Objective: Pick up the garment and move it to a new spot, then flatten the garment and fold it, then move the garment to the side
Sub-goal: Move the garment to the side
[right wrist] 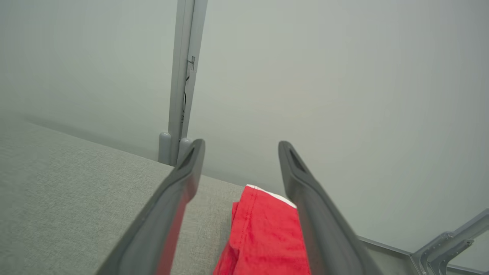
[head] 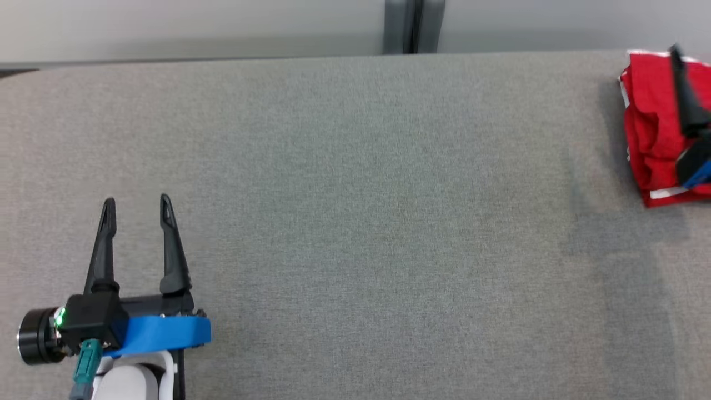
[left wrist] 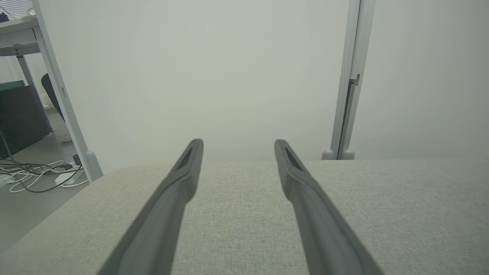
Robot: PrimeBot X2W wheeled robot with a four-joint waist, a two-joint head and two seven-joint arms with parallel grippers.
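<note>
Garment (head: 650, 128) at far right edge of table (head: 355, 222).
Right fingers (right wrist: 305, 198) spread over it; left fingers (head: 102, 255) spread, well apart at near left.

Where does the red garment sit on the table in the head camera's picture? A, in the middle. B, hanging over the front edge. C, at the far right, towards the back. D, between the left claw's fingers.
C: the folded red garment lies at the far right of the grey table, near its back edge, with the open right claw over it.
</note>
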